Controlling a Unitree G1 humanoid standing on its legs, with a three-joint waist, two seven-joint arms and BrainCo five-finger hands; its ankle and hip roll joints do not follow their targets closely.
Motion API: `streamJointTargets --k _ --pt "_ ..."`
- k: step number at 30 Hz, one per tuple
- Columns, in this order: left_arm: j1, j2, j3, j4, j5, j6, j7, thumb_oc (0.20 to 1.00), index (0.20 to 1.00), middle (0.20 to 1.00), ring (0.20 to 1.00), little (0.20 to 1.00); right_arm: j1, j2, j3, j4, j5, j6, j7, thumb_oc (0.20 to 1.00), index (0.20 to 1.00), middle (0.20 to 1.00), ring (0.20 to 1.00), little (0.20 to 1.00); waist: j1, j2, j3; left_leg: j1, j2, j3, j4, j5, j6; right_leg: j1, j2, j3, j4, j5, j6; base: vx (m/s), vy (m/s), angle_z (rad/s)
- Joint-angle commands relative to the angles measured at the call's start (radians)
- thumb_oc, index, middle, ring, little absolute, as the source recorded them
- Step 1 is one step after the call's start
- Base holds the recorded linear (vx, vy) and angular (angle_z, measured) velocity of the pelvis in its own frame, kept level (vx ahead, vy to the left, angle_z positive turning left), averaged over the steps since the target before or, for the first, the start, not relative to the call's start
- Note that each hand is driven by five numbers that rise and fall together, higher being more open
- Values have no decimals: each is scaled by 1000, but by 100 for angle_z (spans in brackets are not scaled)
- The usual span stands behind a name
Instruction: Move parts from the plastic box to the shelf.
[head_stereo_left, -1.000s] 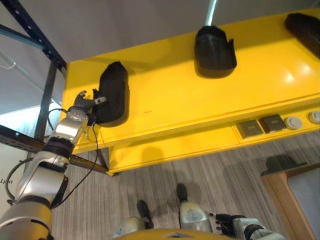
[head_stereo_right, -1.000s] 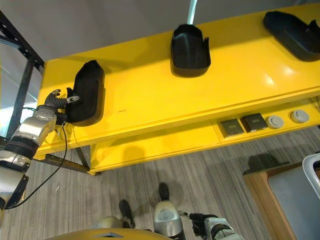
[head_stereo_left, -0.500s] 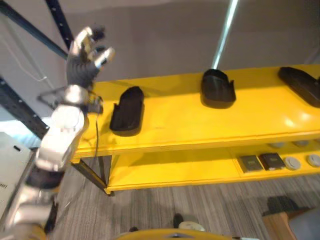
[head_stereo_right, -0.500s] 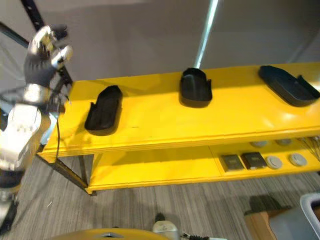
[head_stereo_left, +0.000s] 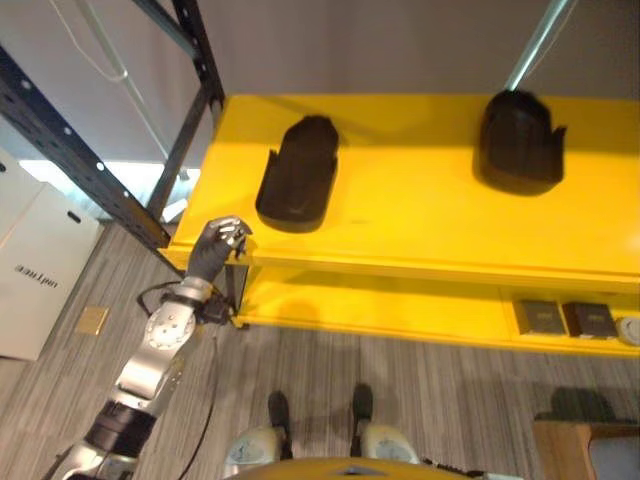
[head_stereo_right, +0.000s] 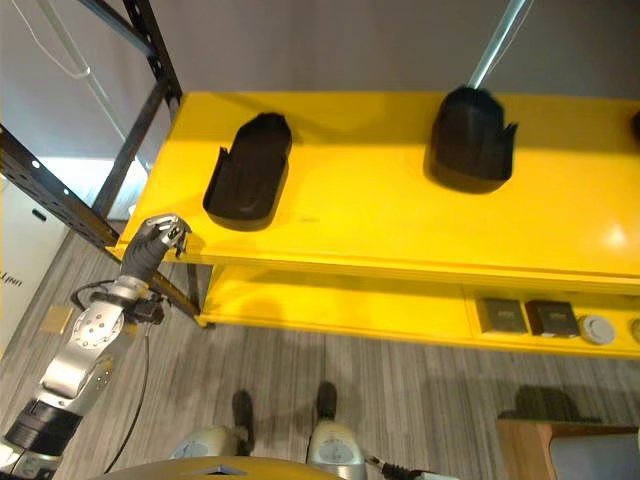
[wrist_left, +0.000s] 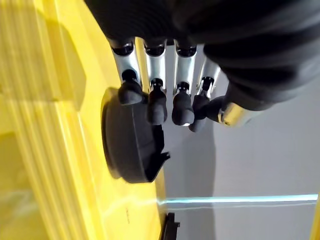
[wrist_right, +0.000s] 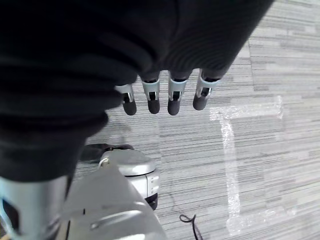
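Parts of black moulded plastic lie on the yellow shelf (head_stereo_left: 400, 215): one long, trough-shaped part (head_stereo_left: 297, 186) near its left end, a second part (head_stereo_left: 516, 143) well apart to the right. Both look stiff, light and smooth, so probably slippery; the raised side walls seem the best place to take hold. The left hand (head_stereo_left: 214, 247) is raised at the shelf's front corner, near the long part but not touching it, fingers (wrist_left: 155, 102) loosely curled round nothing. The right hand (wrist_right: 165, 95) hangs low over the floor, fingers relaxed, empty. On the lower shelf (head_stereo_right: 400, 315) lie small dark square pieces (head_stereo_right: 502, 314) and round ones (head_stereo_right: 598, 328).
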Motion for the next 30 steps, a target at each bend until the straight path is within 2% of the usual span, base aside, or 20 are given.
streamJointTargets --k 1,7,17,30 --pt "-127 5 0 5 11 -92 28 200 200 200 200 200 -46 57 54 0 42 7 -1 1000 1000 1000 1000 1000 -21 -8 47 0 8 -19 -1 -70 -22 73 14 -14 4 -134 3 -117 6 -3" --pt "-219 19 -41 43 -9 -82 73 200 200 200 200 200 -81 44 63 -31 55 6 -16 1000 1000 1000 1000 1000 -50 -6 106 -30 11 -12 -1 -56 -22 30 22 10 4 -116 1 -25 -10 -3" --pt "-293 18 -63 116 -22 -33 130 200 200 200 200 200 -92 34 65 -33 40 4 8 1000 1000 1000 1000 1000 -80 -5 121 -20 20 11 -1 -48 -28 25 22 22 11 -113 -6 51 -4 -5" --pt "-368 -1 -63 248 -33 -64 202 200 200 200 200 200 -104 29 87 -68 52 0 -3 1000 1000 1000 1000 1000 -109 -12 144 -17 34 26 -1 -41 -36 7 27 42 29 -115 -12 18 3 -3"
